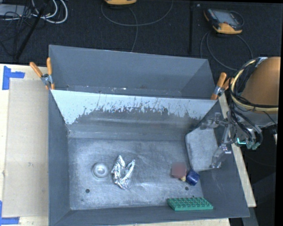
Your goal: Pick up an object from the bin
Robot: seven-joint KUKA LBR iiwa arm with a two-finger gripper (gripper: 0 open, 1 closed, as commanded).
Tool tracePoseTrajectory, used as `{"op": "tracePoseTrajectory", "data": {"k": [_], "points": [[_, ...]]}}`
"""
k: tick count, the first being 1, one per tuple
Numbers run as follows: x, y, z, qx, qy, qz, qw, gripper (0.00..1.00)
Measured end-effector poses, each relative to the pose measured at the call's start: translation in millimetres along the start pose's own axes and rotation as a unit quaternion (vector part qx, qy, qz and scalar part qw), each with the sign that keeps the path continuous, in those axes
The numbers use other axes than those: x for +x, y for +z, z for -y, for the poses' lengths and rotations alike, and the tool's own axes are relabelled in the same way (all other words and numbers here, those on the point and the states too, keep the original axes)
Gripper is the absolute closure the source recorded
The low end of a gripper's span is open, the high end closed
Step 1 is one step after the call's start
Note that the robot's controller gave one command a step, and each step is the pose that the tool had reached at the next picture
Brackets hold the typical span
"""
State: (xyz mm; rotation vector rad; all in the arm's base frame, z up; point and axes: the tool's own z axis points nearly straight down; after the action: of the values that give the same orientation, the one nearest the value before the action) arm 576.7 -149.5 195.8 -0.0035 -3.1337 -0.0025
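Note:
My gripper hangs over the bin's right wall, near the rim. It holds a flat, rough grey slab between its fingers, in front of that sloping wall. Below the slab, on the bin floor, lie a small brown block and a little blue piece, which touch each other. Only the slab shows in the gripper.
A green studded brick lies along the front wall at the right. A crumpled foil wad and a small round silver cap sit left of centre. The arm with its orange dome and cables stands outside the right rim.

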Motion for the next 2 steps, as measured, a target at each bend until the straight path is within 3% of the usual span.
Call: {"op": "tracePoseTrajectory", "data": {"k": [1, 2], "points": [[34.4, 101.8, -13.8, -0.001, -0.019, 0.0115, 0.9997, 0.0], [39.2, 104.4, -14.1, -0.003, -0.019, 0.0, 0.9998, 1.0]]}}
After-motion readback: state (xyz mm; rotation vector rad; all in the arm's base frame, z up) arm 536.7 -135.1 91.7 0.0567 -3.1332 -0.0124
